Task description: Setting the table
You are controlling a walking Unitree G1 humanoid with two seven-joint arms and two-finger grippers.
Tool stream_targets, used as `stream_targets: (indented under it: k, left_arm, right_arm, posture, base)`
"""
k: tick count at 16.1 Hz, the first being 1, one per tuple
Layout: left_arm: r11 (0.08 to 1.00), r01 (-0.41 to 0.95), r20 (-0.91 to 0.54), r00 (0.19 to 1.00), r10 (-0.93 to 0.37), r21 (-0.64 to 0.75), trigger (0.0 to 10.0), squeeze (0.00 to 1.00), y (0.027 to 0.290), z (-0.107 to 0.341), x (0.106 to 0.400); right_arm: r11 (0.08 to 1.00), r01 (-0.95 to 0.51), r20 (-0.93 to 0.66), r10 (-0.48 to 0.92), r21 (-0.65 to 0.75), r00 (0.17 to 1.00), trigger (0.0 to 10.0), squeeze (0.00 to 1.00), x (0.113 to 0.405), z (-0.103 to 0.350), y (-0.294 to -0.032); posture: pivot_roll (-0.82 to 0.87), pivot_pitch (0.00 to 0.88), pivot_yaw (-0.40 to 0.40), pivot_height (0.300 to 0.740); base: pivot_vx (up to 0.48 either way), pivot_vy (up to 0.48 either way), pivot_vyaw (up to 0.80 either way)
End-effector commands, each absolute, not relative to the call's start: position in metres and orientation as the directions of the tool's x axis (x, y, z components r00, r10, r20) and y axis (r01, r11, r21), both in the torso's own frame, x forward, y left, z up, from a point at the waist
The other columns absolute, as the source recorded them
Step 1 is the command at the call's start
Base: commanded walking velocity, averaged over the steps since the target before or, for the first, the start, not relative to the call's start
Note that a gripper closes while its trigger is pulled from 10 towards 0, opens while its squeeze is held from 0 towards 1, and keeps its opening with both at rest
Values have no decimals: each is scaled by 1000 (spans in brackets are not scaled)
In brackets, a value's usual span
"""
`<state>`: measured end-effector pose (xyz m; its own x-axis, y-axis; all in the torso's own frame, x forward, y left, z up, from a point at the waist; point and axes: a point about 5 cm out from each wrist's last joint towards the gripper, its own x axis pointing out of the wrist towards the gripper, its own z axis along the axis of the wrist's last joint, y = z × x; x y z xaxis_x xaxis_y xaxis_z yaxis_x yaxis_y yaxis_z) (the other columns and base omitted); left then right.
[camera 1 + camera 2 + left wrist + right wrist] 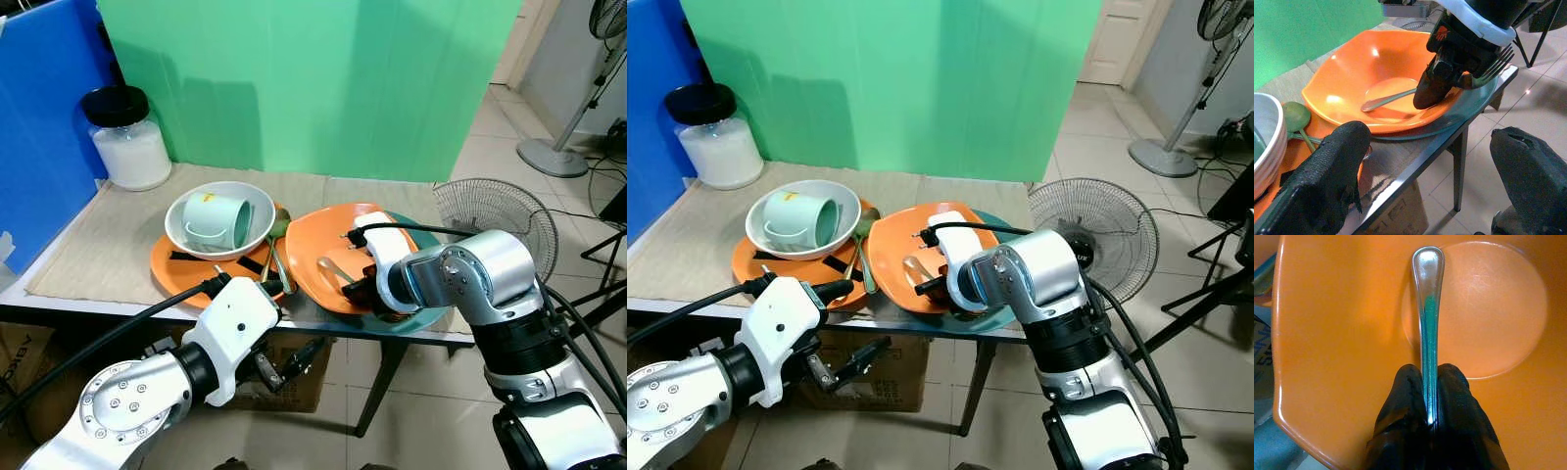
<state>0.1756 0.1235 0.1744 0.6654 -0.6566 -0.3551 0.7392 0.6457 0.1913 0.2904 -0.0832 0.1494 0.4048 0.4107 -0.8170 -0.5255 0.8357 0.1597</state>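
A steel fork (1429, 308) is pinched between the black fingers of my right gripper (1429, 382), which is shut on it. Its handle lies down into a deep orange plate (313, 245), and its tines (1493, 66) stick out behind the gripper. The orange plate rests on a teal plate (431, 318) at the table's front edge. To the left, a white bowl (186, 235) holding a mint mug (220, 220) sits on another orange plate (167, 266), with a green spoon (277, 230) beside it. My left gripper (289, 364) hangs open in front of the table edge.
A lidded jar of white powder (127, 137) stands at the back left on the beige mat. A floor fan (495, 211) sits just right of the table. A cardboard box (294, 392) lies under the table. Blue and green panels wall the back.
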Motion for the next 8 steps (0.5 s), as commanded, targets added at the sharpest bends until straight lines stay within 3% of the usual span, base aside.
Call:
stream_targets:
  k: [1,4,8]
  left_arm:
    - [644,736,-347,671,-655,208,10000,0,124,179,176]
    - [640,737,-343,671,-657,217,10000,0,126,181,179]
    - [658,716,-299,697,-652,233,10000,0,127,188,188]
  right_arm:
    - [835,-529,-781,428,150,455,0,0,297,164,-82]
    - [846,-504,-724,456,172,517,0,0,303,181,-88]
    - [856,-483,-518,503,187,691,0,0,309,224,-110]
  posture:
    - [-49,0,-31,740]
    - [-56,0,-6,740]
    - [-60,0,14,740]
  base:
    - [0,0,0]
    - [0,0,0]
    - [0,0,0]
